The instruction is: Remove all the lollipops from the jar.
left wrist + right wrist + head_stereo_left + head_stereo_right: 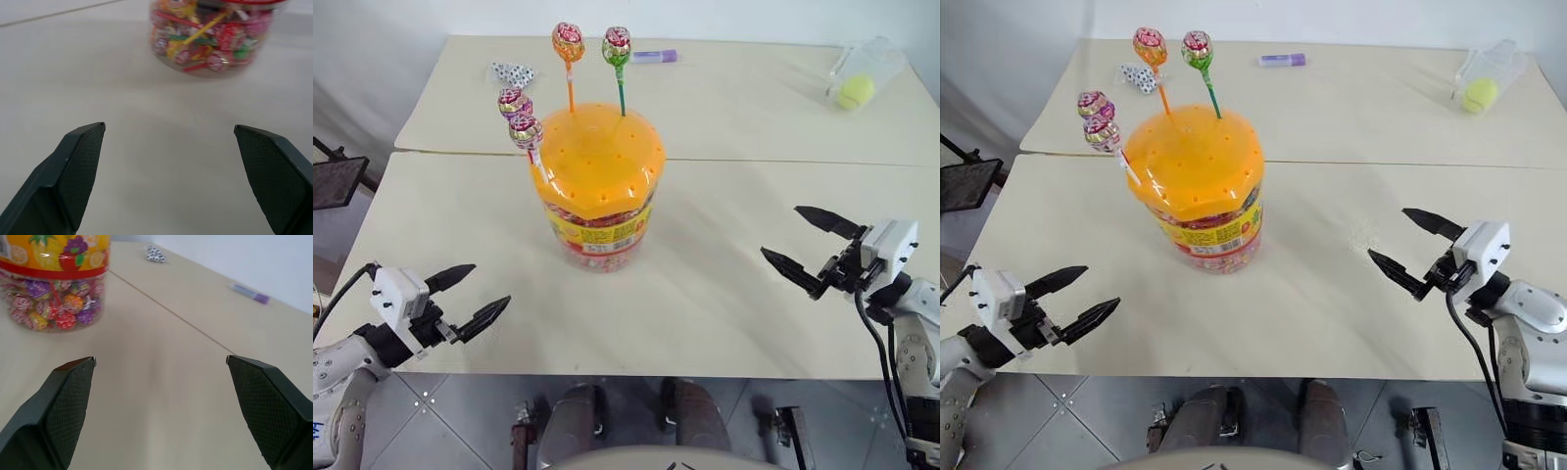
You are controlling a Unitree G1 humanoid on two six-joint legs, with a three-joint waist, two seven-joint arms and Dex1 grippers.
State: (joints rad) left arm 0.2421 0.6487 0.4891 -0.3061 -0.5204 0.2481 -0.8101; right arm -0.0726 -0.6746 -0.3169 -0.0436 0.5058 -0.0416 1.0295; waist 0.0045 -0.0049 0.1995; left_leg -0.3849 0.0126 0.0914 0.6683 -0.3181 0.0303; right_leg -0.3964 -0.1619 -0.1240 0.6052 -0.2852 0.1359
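Note:
The jar [599, 191] stands in the middle of the near table, a clear cylinder with a domed orange lid and a yellow and red label. Several lollipops stick up from the lid's holes: one on an orange stick [568, 43], one on a green stick [617, 46], and two at the left rim [515, 102] [526, 132]. My left gripper [470, 297] hovers open at the table's near left edge, well short of the jar. My right gripper [809, 243] hangs open to the jar's right, empty. Wrapped candies fill the jar's base [210, 41] [51, 308].
On the far table lie a purple glue stick [654, 57], a black-and-white spotted wrapper [512, 72], and a small clear container with a yellow ball [858, 80] at the far right. A seam [783, 163] joins the two tables behind the jar. A dark chair [333, 181] stands left.

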